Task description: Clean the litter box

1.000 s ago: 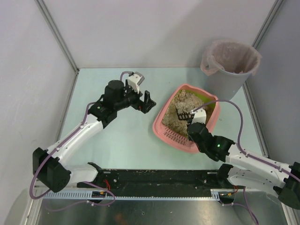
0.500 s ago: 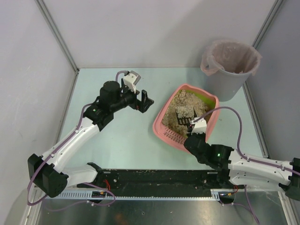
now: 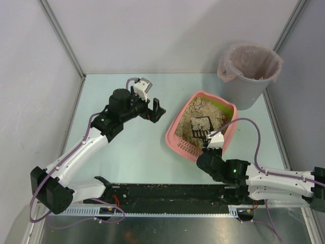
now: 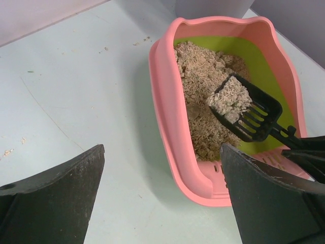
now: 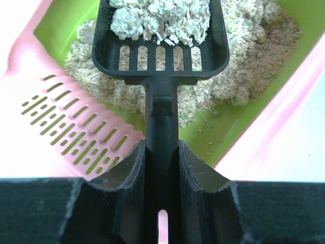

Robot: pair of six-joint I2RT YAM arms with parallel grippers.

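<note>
The pink litter box [image 3: 172,133] sits right of centre, its green lining and beige litter [image 3: 200,109] showing. It also shows in the left wrist view [image 4: 165,101] and the right wrist view [image 5: 66,127]. My right gripper [image 3: 209,138] [image 5: 161,148] is shut on the handle of a black slotted scoop [image 3: 199,125] [image 5: 160,46]. The scoop is held over the litter with a pale clump [image 4: 229,99] in it. My left gripper [image 3: 157,109] [image 4: 161,152] is open and empty above the table, left of the box.
A grey round bucket [image 3: 250,71] lined with a pinkish bag stands at the back right, just behind the box. Grey walls close in the table on the left, back and right. A black rail [image 3: 167,193] runs along the near edge.
My right gripper has moved slightly toward the near edge, while the scoop stays over the litter. My left gripper has shifted slightly left.
</note>
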